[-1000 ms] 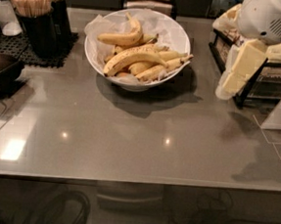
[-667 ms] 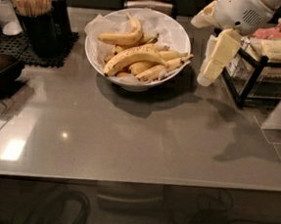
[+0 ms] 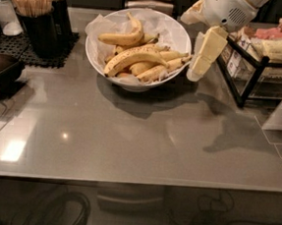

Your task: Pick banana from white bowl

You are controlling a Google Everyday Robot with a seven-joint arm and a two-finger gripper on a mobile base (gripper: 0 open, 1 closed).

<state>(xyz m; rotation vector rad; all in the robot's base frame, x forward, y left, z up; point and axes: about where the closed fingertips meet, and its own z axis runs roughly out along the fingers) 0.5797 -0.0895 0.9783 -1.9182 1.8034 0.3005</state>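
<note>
Moved since a second ago: gripper (image 3: 194,74) has travelled leftward, from in front of the wire rack (image 3: 255,70) to a position just beside the right rim of the white bowl (image 3: 92,56).

Gripper — hanging tip-down and tilted toward the bowl, above the table (image 3: 128,143), outside the rim and not over the fruit. It carries nothing; it is fully open.

Arm — white wrist housing (image 3: 228,9) enters from the upper right and slopes down and to the left, the gripper lower than the wrist.

Banana (image 3: 133,57) — long, speckled, lying across the front of the pile inside the bowl, on the crinkled paper lining (image 3: 175,31); untouched, apart from the gripper.

Other bananas — a smoother, more curved one (image 3: 120,36) behind it, paler short ones (image 3: 159,69) to its right, nearest the gripper.

Surroundings — rack holds what appear to be packaged snacks; dark holder of wooden sticks (image 3: 30,1) at far left.

Task status — approach under way, nothing grasped. Left to do, by my reading: cross the rim, descend onto the speckled banana, close, lift clear.
</note>
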